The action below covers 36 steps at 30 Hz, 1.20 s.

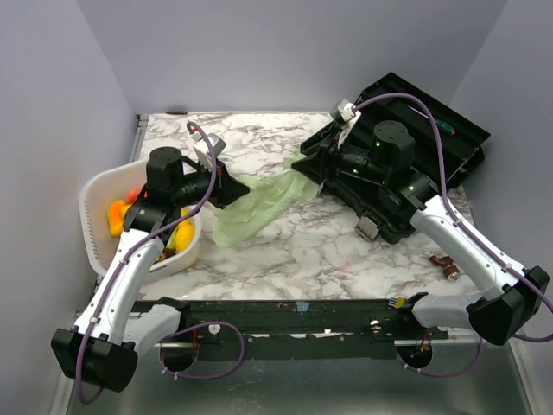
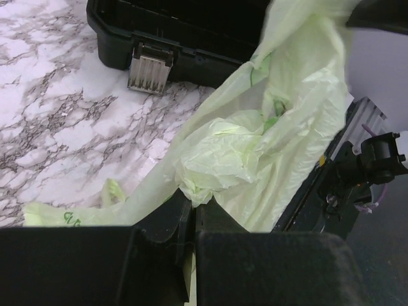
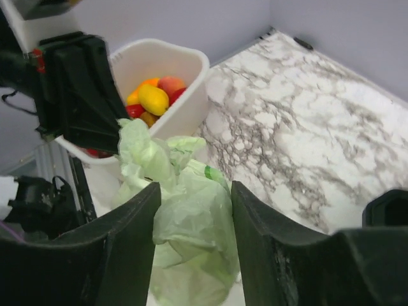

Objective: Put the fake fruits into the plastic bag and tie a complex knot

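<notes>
The pale green plastic bag [image 1: 259,203] hangs stretched between my two grippers above the marble table. My left gripper [image 1: 232,186] is shut on the plastic bag [image 2: 280,127], with a bunched edge pinched at its tips [image 2: 194,201]. My right gripper [image 1: 313,166] holds its jaws apart around the bag's other end. In the right wrist view the crumpled bag [image 3: 191,229] fills the gap of that gripper [image 3: 196,188]. The fake fruits [image 1: 117,216], yellow, orange and red, lie in the white basket [image 1: 95,194], also seen as fruits [image 3: 153,99] in the right wrist view.
An open black case [image 1: 415,164] with a metal latch [image 2: 150,67] lies at the back right, under the right arm. A small brown object [image 1: 448,266] sits on the marble near the right edge. The basket [image 3: 185,108] stands at the left wall.
</notes>
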Motion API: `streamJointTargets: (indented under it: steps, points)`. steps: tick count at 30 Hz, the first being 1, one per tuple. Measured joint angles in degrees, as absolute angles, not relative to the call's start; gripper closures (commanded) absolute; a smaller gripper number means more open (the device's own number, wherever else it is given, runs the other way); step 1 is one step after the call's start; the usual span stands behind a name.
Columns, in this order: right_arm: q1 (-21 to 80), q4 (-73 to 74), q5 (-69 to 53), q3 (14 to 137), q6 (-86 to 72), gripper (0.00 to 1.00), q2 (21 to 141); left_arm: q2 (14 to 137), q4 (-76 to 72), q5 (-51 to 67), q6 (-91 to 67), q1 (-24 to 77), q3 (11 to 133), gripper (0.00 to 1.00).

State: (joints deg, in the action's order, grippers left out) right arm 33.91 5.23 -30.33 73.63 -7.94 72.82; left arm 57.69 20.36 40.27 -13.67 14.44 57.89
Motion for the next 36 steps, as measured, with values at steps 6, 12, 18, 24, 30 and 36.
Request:
streamJointTargets:
  steps: [6,12,18,24,30,36]
  points:
    - [32.7,8.4,-19.9,69.9,-2.9,0.99,72.8,55.3,21.0,44.4,-12.9,11.9,58.4,1.00]
    - [26.5,9.6,-16.5,63.4,2.3,0.99,71.9,49.5,17.4,55.6,-15.5,2.9,58.4,1.00]
    - [22.8,8.7,-19.1,55.4,6.1,0.99,71.0,47.3,13.3,60.3,-20.0,-2.3,58.7,1.00]
    - [22.4,7.3,-23.0,54.6,9.1,0.63,67.5,49.7,12.2,59.7,-25.3,-7.9,60.1,1.00]
    - [19.9,15.5,-34.5,63.7,11.4,0.00,68.2,51.9,18.9,55.0,-14.9,2.8,67.2,1.00]
    - [21.5,15.1,-45.6,72.9,9.9,0.00,68.2,52.1,25.7,46.0,-2.3,14.5,68.2,1.00]
